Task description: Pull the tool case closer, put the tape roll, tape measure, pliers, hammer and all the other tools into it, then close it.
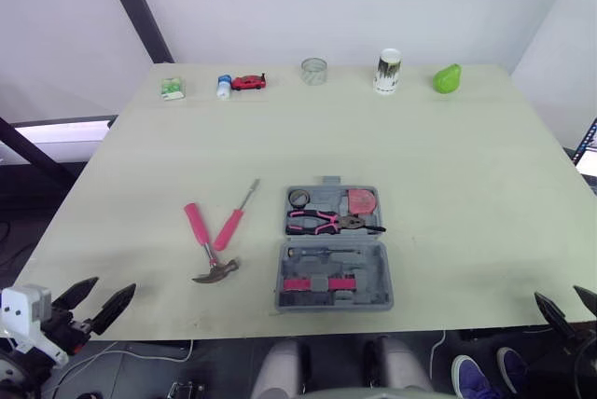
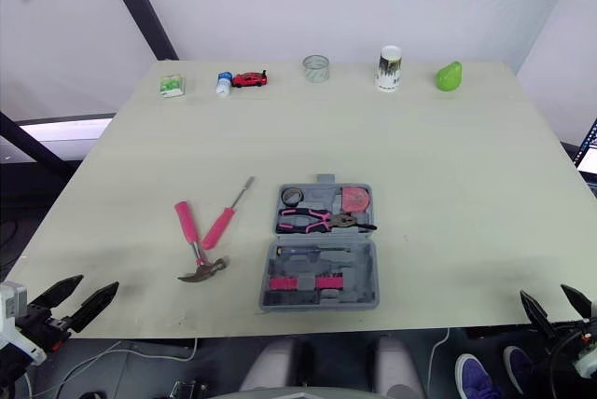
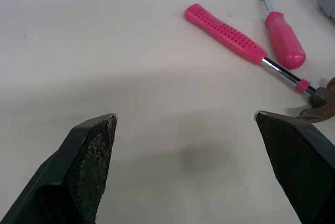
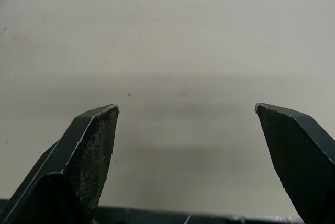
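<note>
1. The tool case (image 1: pixel 333 248) lies open and flat on the table (image 1: pixel 466 166), close to the front edge and roughly midway between the two arms
2. In its far half sit the tape roll (image 1: pixel 298 198) on the left and the tape measure (image 1: pixel 361 201) (the pink one) on the right, with the pliers (image 1: pixel 331 223) lying across just in front of both
3. The near half holds a row of small pink and grey pieces, too small to tell apart
4. Out on the table to the left of the case lies the hammer (image 1: pixel 207 248), pink handle pointing away and head towards the front edge
5. A pink-handled screwdriver (image 1: pixel 235 217) lies beside it, and the two make a V, the screwdriver's handle end just beside the hammer's shaft
6. The left gripper (image 1: pixel 115 284) hovers at the front left corner with its fingers spread wide and nothing between them, near the hammer but apart from it
7. The right gripper (image 1: pixel 558 293) hangs at the front right corner, also spread wide and empty, well apart from the case
8. Along the far edge runs a row of a green packet (image 1: pixel 172 89), a small bottle (image 1: pixel 224 87), a red toy car (image 1: pixel 249 82), a clear round item (image 1: pixel 314 71), a cup (image 1: pixel 388 71) and a green pear (image 1: pixel 448 78)
</note>
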{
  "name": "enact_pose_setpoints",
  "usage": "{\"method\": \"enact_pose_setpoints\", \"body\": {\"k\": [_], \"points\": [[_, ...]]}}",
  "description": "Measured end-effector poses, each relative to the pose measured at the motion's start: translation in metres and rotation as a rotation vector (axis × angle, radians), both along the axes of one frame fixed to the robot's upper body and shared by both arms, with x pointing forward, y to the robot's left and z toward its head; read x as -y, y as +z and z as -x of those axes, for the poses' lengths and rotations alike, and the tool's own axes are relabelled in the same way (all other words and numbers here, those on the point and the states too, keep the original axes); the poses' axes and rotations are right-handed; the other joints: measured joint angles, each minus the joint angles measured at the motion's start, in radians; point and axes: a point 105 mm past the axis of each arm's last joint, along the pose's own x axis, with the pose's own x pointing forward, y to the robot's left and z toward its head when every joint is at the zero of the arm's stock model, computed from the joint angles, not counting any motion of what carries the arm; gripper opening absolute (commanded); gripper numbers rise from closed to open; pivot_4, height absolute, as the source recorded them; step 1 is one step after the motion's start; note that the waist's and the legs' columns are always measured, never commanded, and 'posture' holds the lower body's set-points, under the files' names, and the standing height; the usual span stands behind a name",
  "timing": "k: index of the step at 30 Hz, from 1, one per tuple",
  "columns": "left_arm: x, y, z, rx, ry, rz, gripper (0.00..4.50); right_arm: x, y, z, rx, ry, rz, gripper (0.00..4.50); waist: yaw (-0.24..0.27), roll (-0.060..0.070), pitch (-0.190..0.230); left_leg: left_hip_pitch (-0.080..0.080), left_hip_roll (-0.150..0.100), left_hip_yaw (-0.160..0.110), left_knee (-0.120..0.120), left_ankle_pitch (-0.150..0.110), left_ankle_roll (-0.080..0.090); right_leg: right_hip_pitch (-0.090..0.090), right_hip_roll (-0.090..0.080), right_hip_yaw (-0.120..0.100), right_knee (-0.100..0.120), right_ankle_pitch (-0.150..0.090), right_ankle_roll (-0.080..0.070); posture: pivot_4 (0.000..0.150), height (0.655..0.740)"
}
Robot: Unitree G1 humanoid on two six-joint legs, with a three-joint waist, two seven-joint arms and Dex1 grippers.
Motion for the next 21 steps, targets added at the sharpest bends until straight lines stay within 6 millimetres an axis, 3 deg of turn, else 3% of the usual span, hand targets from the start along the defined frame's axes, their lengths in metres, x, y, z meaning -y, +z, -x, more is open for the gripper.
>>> {"method": "enact_pose_setpoints", "body": {"k": [6, 10, 15, 18, 19, 21], "points": [[0.009, 0.009, -0.01, 0.032, -0.054, -0.017, 4.5, -0.002, 0.012, -0.003, 0.039, 0.066, -0.001, 4.37, 0.001, 0.0, 0.0, -0.001, 0.0, 0.0, 0.0, 0.0, 0.0, 0.0, -0.002, 0.001, 0.0, 0.0, 0.0, 0.15, 0.74], [0.028, 0.023, -0.032, 0.089, -0.062, -0.026, 4.5, -0.013, 0.045, -0.018, 0.09, 0.21, 0.024, 4.37, 0.001, 0.003, -0.001, -0.001, 0.0, 0.0, 0.0, 0.0, 0.0, 0.0, -0.005, 0.001, 0.0, 0.0, 0.0, 0.15, 0.74], [0.062, 0.028, -0.055, 0.111, -0.043, 0.003, 4.5, -0.049, 0.08, -0.041, 0.166, 0.394, 0.009, 4.37, 0.0, 0.003, -0.002, -0.001, 0.0, -0.001, -0.001, 0.0, 0.0, 0.0, -0.005, 0.0, -0.001, 0.001, 0.001, 0.15, 0.74], [0.079, 0.024, -0.066, 0.096, 0.054, 0.027, 4.5, -0.087, 0.099, -0.055, 0.217, 0.562, -0.02, 4.37, 0.001, 0.003, -0.002, -0.002, 0.0, -0.001, -0.001, 0.0, 0.0, 0.0, -0.005, -0.001, -0.001, 0.003, 0.004, 0.15, 0.74], [0.094, 0.021, -0.069, 0.079, 0.048, 0.031, 4.5, -0.102, 0.107, -0.058, 0.238, 0.642, -0.015, 4.37, 0.002, 0.003, -0.002, -0.002, -0.001, -0.001, -0.001, 0.0, 0.0, 0.0, -0.005, -0.001, -0.001, 0.003, 0.004, 0.15, 0.74], [0.107, 0.019, -0.07, 0.064, 0.054, 0.033, 4.5, -0.114, 0.112, -0.059, 0.247, 0.715, -0.005, 4.37, 0.005, 0.003, -0.002, -0.003, -0.001, -0.001, -0.001, 0.0, 0.0, 0.0, -0.005, -0.001, -0.002, 0.003, 0.004, 0.15, 0.74]]}}
